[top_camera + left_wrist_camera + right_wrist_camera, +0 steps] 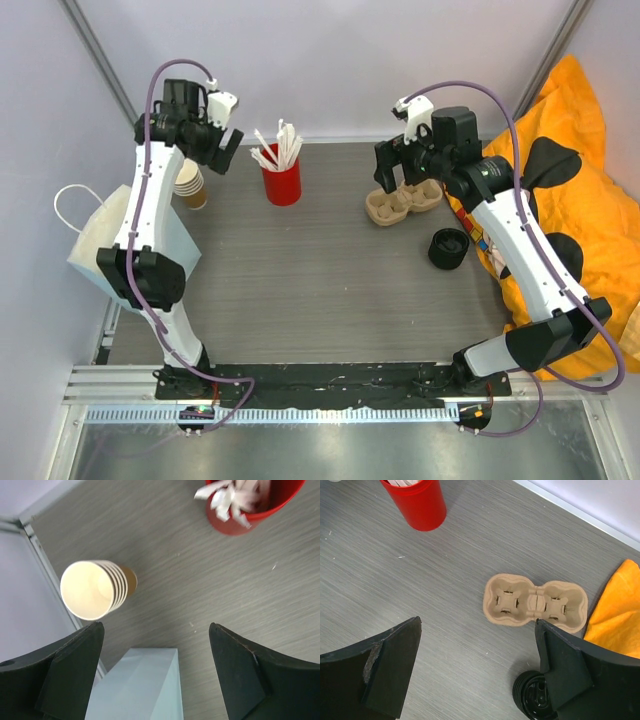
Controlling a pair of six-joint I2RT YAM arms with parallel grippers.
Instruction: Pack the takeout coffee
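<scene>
Hovering empty, your left gripper (155, 627) and right gripper (477, 625) both have jaws wide apart; the kraft cup (95, 589) stands at the left edge of the surface (200, 580), near the paper bag (145, 680). Closing off-centre could tip it, and its stacked rims suggest several cups lifting together.

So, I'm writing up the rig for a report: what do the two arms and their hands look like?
The left arm and right arm have white shells with black joints and bases. A purple cable runs along each, looping above the wrist. The left hand and right hand are black, each with two broad, wedge-shaped fingers and a white bracket.
</scene>
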